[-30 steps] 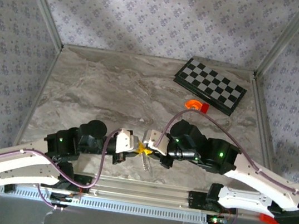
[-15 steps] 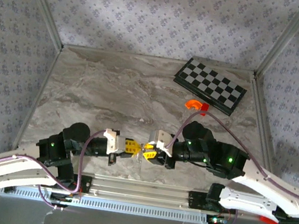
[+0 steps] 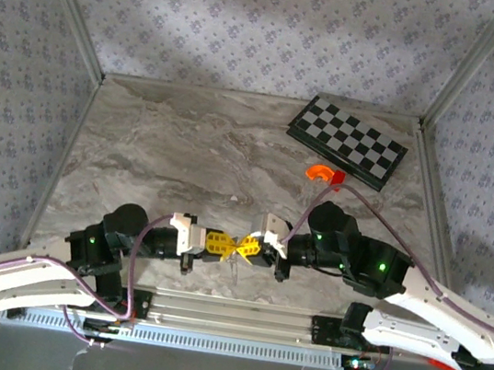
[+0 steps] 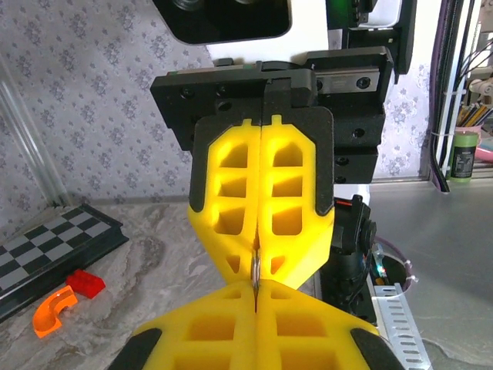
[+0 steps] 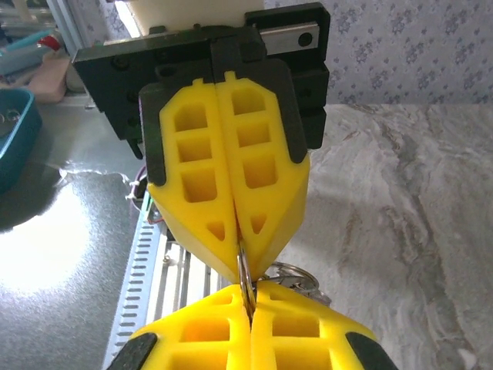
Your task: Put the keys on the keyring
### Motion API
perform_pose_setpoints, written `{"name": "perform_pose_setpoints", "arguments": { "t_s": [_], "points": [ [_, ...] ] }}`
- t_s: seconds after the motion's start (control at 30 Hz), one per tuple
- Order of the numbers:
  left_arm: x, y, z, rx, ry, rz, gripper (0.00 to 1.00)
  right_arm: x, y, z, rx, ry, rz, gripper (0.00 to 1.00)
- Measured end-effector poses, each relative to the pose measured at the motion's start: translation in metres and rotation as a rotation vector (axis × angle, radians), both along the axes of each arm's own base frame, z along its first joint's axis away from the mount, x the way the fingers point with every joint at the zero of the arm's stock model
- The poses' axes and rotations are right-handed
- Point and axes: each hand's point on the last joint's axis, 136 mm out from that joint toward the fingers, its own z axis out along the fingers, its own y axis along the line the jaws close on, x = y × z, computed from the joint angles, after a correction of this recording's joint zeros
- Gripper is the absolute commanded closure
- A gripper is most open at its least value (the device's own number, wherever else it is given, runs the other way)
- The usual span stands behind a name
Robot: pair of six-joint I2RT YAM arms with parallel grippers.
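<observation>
Got left gripper, right gripper both clamped on thin silvery metal keyring; hold firm, pry gently.

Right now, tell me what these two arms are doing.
The left gripper and right gripper meet tip to tip above the near edge of the table. Both pairs of yellow fingers are shut, pinching a thin silvery piece between them that looks like the keyring seen edge-on, with more silvery loops beside it. The keys cannot be made out, so whether any is threaded on yet is unclear. The chessboard and an orange curved piece lie untouched at the far right.
</observation>
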Motion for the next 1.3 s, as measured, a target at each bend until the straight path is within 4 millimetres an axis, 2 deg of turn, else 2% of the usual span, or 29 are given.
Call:
{"name": "perform_pose_setpoints", "arguments": {
  "t_s": [0.07, 0.2, 0.4, 0.57, 0.7, 0.83, 0.97, 1.13, 1.3],
  "points": [
    [0.001, 0.0, -0.001, 0.002, 0.002, 0.006, 1.0, 0.0, 0.0, 0.0, -0.001, 0.0, -0.001, 1.0],
    [0.009, 0.001, -0.009, 0.039, 0.007, 0.051, 0.9, 0.005, 0.001, -0.008, -0.038, -0.008, -0.02, 1.0],
    [0.021, 0.004, -0.028, 0.152, 0.019, 0.122, 0.89, 0.013, 0.004, -0.026, -0.148, -0.039, -0.045, 1.0],
    [0.024, 0.006, -0.035, 0.195, 0.021, 0.143, 0.88, 0.016, 0.007, -0.033, -0.201, -0.056, -0.05, 1.0],
    [0.025, 0.007, -0.04, 0.212, 0.019, 0.149, 0.83, 0.017, 0.012, -0.039, -0.235, -0.057, -0.047, 1.0],
    [0.025, 0.008, -0.043, 0.228, 0.021, 0.152, 0.86, 0.017, 0.013, -0.043, -0.253, -0.052, -0.045, 1.0],
    [0.024, 0.008, -0.046, 0.238, 0.022, 0.147, 0.99, 0.017, 0.013, -0.045, -0.261, -0.049, -0.044, 1.0],
    [0.023, 0.009, -0.044, 0.233, 0.017, 0.139, 1.0, 0.016, 0.012, -0.044, -0.258, -0.046, -0.037, 1.0],
    [0.016, 0.014, -0.026, 0.153, 0.002, 0.116, 1.0, 0.012, 0.015, -0.026, -0.18, -0.045, -0.021, 0.88]
  ]
}}
